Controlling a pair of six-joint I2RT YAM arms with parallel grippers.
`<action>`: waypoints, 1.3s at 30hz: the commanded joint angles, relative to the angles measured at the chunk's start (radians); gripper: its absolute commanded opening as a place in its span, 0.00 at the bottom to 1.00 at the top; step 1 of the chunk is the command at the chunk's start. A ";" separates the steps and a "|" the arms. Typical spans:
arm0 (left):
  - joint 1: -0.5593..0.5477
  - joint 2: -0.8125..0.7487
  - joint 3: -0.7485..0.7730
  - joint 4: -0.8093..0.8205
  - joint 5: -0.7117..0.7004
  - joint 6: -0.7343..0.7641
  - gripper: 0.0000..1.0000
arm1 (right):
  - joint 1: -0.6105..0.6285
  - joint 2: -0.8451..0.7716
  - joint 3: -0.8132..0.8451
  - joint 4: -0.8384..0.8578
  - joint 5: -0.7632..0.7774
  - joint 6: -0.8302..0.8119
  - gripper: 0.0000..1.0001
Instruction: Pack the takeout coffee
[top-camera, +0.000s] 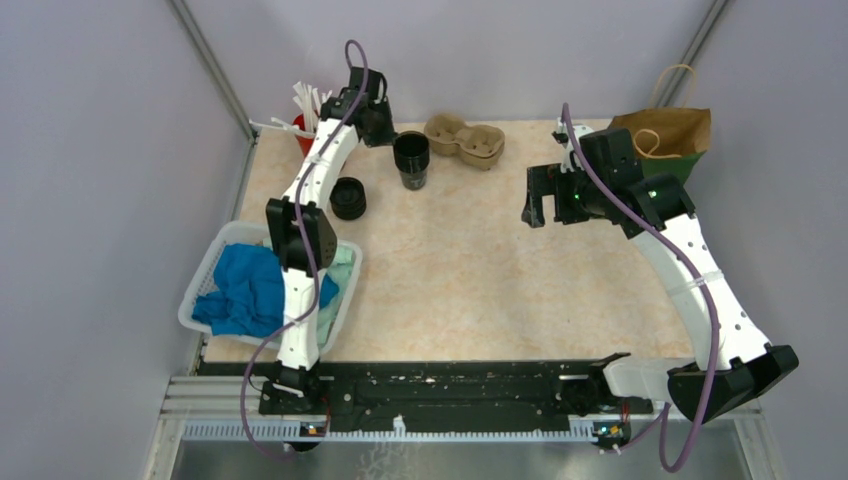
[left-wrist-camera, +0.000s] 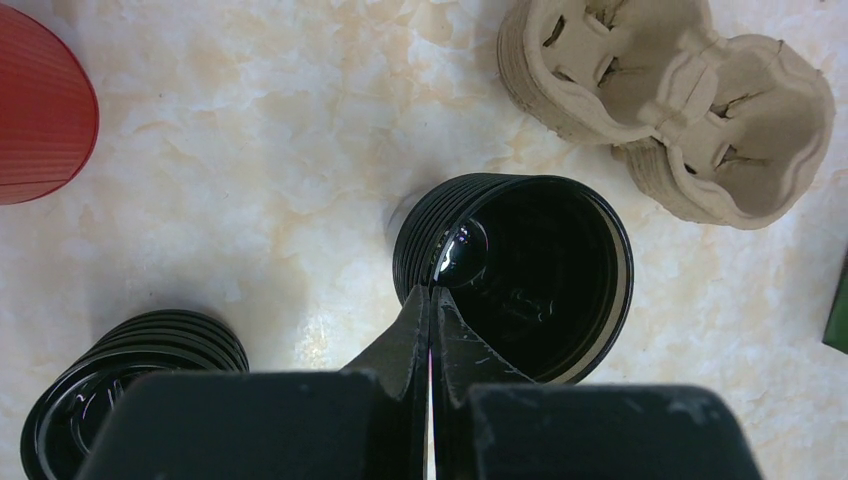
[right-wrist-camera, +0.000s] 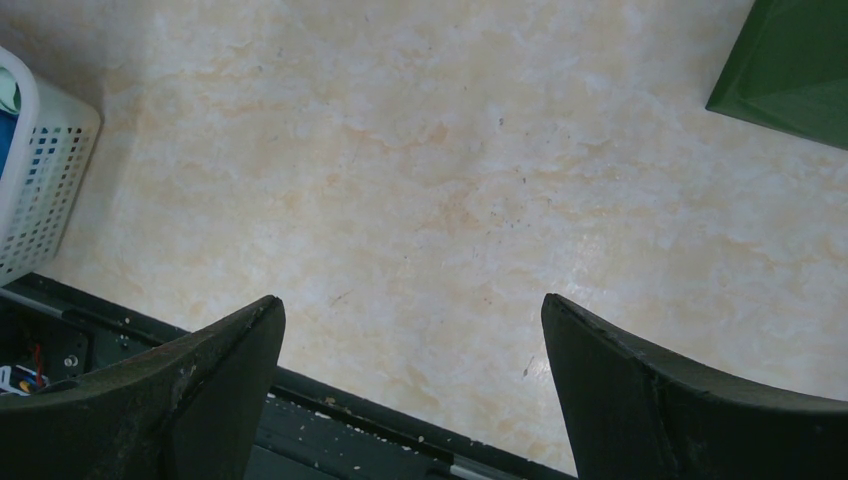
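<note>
The takeout coffee cups are a stack of nested open-topped black cups, standing at the back of the table without a lid. My left gripper (top-camera: 392, 133) reaches the stack from the left. In the left wrist view its tips (left-wrist-camera: 432, 292) are pinched together on the top cup's near rim, one finger outside and one inside. A low stack of black lids (top-camera: 348, 198) (left-wrist-camera: 130, 385) lies to the cups' front left. My right gripper (top-camera: 535, 197) (right-wrist-camera: 411, 300) hovers wide open over bare table at the right, holding nothing.
A brown pulp cup tray (top-camera: 465, 140) (left-wrist-camera: 680, 100) lies just right of the cups. A red cup (top-camera: 300, 128) (left-wrist-camera: 40, 110) of white sticks stands at the back left. A brown paper bag (top-camera: 672, 128) stands at the back right. A white basket (top-camera: 205, 270) holds blue cloth.
</note>
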 joint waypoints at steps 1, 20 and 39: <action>0.006 -0.091 0.040 0.054 0.023 -0.027 0.00 | -0.003 -0.003 -0.005 0.044 -0.007 -0.003 0.99; 0.027 -0.157 0.040 0.067 0.025 -0.080 0.00 | -0.002 -0.005 0.002 0.043 -0.010 -0.003 0.99; 0.062 -0.476 -0.128 0.031 0.166 -0.089 0.00 | 0.004 -0.070 -0.031 0.053 -0.053 0.054 0.99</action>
